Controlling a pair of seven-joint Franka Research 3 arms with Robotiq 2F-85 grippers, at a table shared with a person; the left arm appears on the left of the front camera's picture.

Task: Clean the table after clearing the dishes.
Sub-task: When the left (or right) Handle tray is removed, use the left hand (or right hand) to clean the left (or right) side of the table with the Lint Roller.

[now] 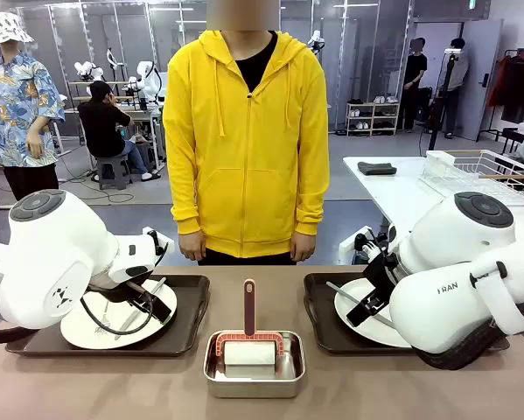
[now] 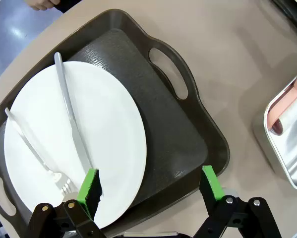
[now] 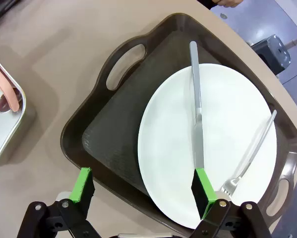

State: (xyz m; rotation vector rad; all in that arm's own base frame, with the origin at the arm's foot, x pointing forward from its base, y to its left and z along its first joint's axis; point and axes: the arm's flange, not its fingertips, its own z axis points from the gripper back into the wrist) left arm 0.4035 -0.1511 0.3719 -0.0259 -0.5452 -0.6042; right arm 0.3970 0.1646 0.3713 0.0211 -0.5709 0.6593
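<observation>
On the matte brown-taupe counter (image 1: 95,385), smooth and round-cornered, I have two dark brown rectangular trays with cut-out handles and pebbled floors. The left tray (image 2: 178,144) holds the left plate (image 2: 113,124), round and glossy white, with the slim silver left knife (image 2: 71,116) and left fork (image 2: 31,148) lying on it side by side, not touching. The left claw (image 2: 149,183) is spread wide and grips nothing; one green pad sits over the plate near the knife's end, the other at the tray's corner. The right tray (image 3: 113,129) holds the right plate (image 3: 168,139), which carries the right knife (image 3: 197,114) and right fork (image 3: 252,153). The right claw (image 3: 143,187) is also spread and empty, one pad over the knife's near end, the other at the tray's edge. Between the trays stands a shiny rectangular steel pan (image 1: 255,389) holding a white block (image 1: 248,353) with a dusky red upright handle (image 1: 249,306). A person (image 1: 244,131) in a yellow hoodie stands at the far edge.
</observation>
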